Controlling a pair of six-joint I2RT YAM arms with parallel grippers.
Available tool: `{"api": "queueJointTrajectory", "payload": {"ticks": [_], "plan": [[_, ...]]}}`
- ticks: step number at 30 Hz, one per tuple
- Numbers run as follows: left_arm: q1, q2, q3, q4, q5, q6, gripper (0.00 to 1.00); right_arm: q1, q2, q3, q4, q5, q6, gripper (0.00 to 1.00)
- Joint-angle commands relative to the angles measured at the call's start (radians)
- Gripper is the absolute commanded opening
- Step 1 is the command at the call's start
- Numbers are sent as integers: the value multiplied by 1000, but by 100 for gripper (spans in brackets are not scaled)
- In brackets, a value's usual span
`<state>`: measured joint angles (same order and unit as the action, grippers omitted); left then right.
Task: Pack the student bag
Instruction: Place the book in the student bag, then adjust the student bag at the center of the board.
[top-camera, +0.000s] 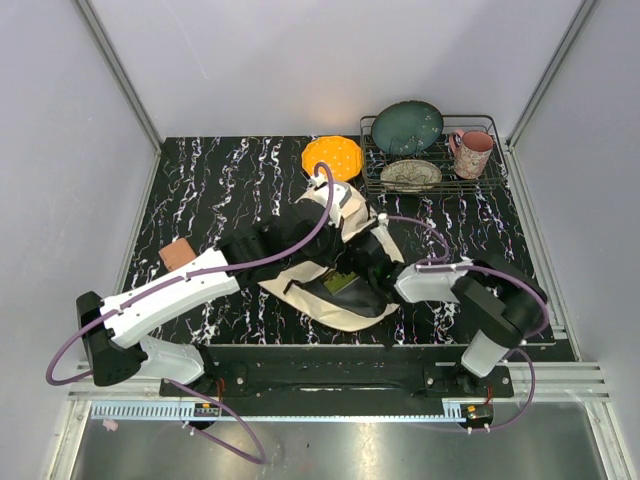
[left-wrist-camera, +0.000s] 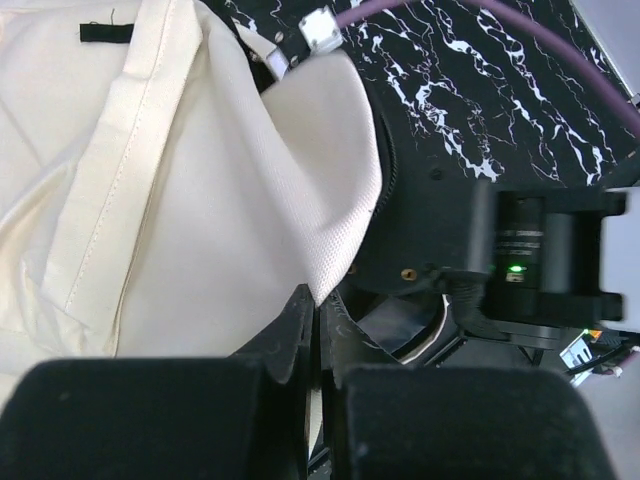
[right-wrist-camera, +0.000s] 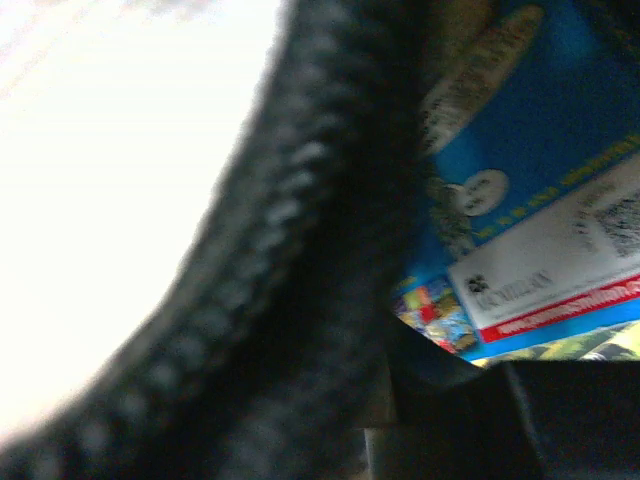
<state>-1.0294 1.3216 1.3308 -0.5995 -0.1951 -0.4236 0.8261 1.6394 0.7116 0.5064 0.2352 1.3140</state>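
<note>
Closest to the lens, your left claw is pinched almost shut on a thin fold of cream cloth. That fold is the rim of the student bag, which the claw lifts to hold the mouth open. The bag lies slumped mid-desk, its dark opening towards its 5 o'clock end, where the right claw reaches in. That claw's camera shows only a blurred black band against the lens and a blue-covered book behind it. I cannot tell whether that claw is wide, narrow or gripping the book.

Watch three things:
- **Thin pinch:** it sits near the cloth's corner, so a push from the right arm could tug it free and drop the mouth onto the book.
- **Snagging band:** it could catch the right wrist on the way out and drag the whole bag.
- **Crowded arms:** the right arm's body sits just beside your left claw, so a careless sweep risks a knock.

A dragged bag would shove the orange plate, just beside it at 12 o'clock. The dish rack at 1 o'clock stands farther off.
</note>
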Motion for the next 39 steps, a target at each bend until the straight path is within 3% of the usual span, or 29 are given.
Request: {"api": "queueJointTrajectory", "payload": {"ticks": [1, 2, 4, 8, 15, 18, 24, 28, 32, 36, 39], "plan": [[-17, -59, 22, 52, -24, -27, 0, -5, 62, -6, 150, -54, 27, 44], [-17, -62, 21, 50, -44, -30, 0, -4, 51, -17, 150, -59, 19, 47], [-15, -68, 2, 46, -66, -35, 0, -5, -17, -57, 118, -48, -34, 64], [-11, -78, -16, 53, -101, -49, 0, -5, -177, -93, -24, -17, -136, 80], [0, -59, -10, 61, -98, -44, 0, -5, -380, -80, -377, 36, -254, 83], [2, -58, -15, 60, -98, -44, 0, -4, -487, -95, -633, 151, -268, 83], [8, -61, -38, 61, -89, -56, 0, -5, -752, -189, -903, 314, -234, 83], [9, -44, -42, 63, -66, -66, 1, -5, -898, -210, -922, 279, -268, 82], [11, -27, -33, 72, -44, -72, 3, -4, -874, -161, -893, 187, -349, 81], [11, -19, -28, 69, -32, -72, 3, -4, -698, -80, -879, 43, -456, 81], [11, -30, -33, 69, -32, -76, 3, 13, -574, 12, -989, 108, -484, 80]]}}
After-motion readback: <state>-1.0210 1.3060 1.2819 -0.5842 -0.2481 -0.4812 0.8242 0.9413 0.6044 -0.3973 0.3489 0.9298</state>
